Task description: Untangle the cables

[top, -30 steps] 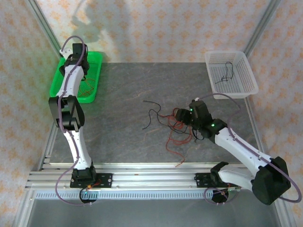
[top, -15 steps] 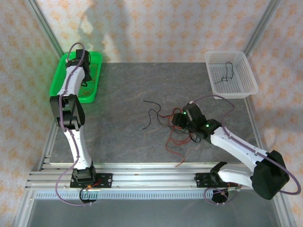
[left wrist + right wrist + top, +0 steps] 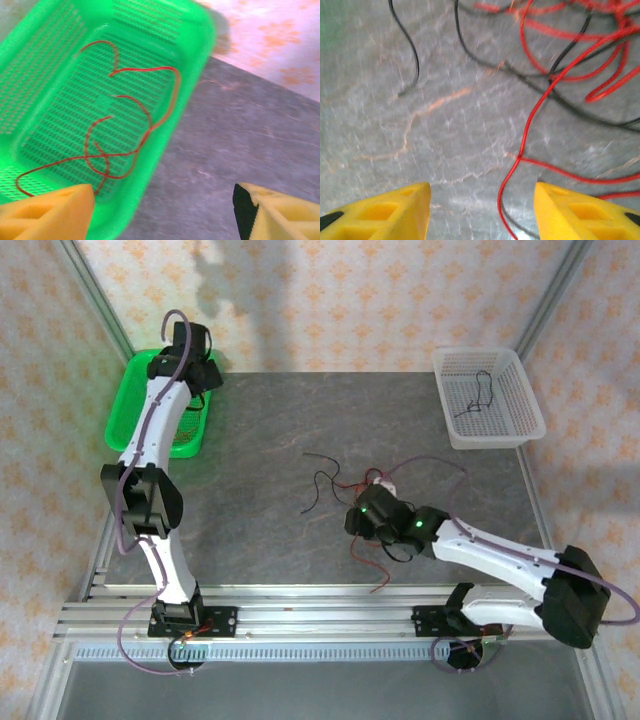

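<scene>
Several red and black cables (image 3: 555, 75) are lying knotted on the table (image 3: 250, 460); the right gripper (image 3: 481, 190) is now hovering over their left fringe, having shifted slightly, jaws apart with one red strand (image 3: 520, 165) lying between, so another pick seems close. The left gripper (image 3: 163, 192), spread and empty, is lifting away from the green basket (image 3: 197, 35) of red wires (image 3: 130, 125); crossing black strands (image 3: 470, 55) lie in the tangle on the table

The white-and-black left arm (image 3: 150, 430) reaches away to the far left, and its yellow-fingered left gripper (image 3: 162, 215) is spread wide and empty. The matching right arm (image 3: 490, 552) lies low, reaching left from its near-right base. Its right gripper (image 3: 482, 212) points down with its fingers parted.
</scene>
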You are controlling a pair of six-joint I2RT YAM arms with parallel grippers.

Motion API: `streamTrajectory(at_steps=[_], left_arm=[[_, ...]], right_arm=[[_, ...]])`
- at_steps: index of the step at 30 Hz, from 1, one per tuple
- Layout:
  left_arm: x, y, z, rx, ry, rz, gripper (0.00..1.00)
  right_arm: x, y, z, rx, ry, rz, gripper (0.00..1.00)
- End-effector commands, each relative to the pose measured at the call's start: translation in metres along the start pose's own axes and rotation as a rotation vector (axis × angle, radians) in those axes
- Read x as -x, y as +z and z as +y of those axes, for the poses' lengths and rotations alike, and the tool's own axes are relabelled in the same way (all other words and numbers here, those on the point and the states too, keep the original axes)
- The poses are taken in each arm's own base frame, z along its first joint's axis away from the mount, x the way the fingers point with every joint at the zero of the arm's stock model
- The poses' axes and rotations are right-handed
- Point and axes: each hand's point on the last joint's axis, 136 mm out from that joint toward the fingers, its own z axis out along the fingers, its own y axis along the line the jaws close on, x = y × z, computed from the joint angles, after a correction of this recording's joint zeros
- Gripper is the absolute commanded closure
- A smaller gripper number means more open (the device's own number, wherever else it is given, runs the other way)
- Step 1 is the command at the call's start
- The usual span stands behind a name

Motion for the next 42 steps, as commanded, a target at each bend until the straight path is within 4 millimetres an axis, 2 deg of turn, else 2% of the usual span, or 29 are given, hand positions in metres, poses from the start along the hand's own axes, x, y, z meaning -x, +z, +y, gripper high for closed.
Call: streamTrajectory(at_steps=[1, 8, 14, 17, 21, 22, 26, 32, 38, 42], left_arm=[[0.017, -0.047, -0.026, -0.126, -0.012, -0.083, 0.24], [0.000, -0.089, -0.048, -0.229, -0.005, -0.116, 0.23], [-0.023, -0.107, -0.052, -0.274, 0.004, -0.113, 0.23], [-0.029, -0.116, -0.048, -0.289, -0.002, -0.121, 0.22], [-0.028, -0.131, -0.040, -0.295, -0.015, -0.146, 0.22], [-0.028, -0.134, -0.038, -0.296, -0.017, -0.152, 0.22], [-0.026, -0.144, -0.035, -0.307, -0.024, -0.167, 0.22], [-0.031, -0.154, -0.039, -0.348, -0.022, -0.171, 0.22], [-0.044, -0.164, -0.049, -0.417, -0.021, -0.164, 0.22], [-0.058, -0.173, -0.060, -0.475, -0.004, -0.166, 0.22]], right_arm=[[-0.027, 0.017, -0.011, -0.097, -0.007, 0.052, 0.46], [-0.053, 0.047, -0.006, -0.156, -0.077, 0.124, 0.50], [-0.063, 0.070, -0.018, -0.224, -0.123, 0.153, 0.55], [-0.071, 0.083, -0.019, -0.236, -0.142, 0.187, 0.69], [-0.073, 0.095, -0.011, -0.216, -0.154, 0.202, 1.00], [-0.071, 0.096, -0.006, -0.205, -0.158, 0.196, 1.00], [-0.053, 0.096, 0.016, -0.162, -0.182, 0.154, 1.00], [0.000, 0.077, 0.054, -0.045, -0.165, 0.049, 1.00], [0.053, 0.035, 0.088, 0.150, -0.110, -0.056, 1.00], [0.083, -0.007, 0.107, 0.282, -0.110, -0.124, 1.00]])
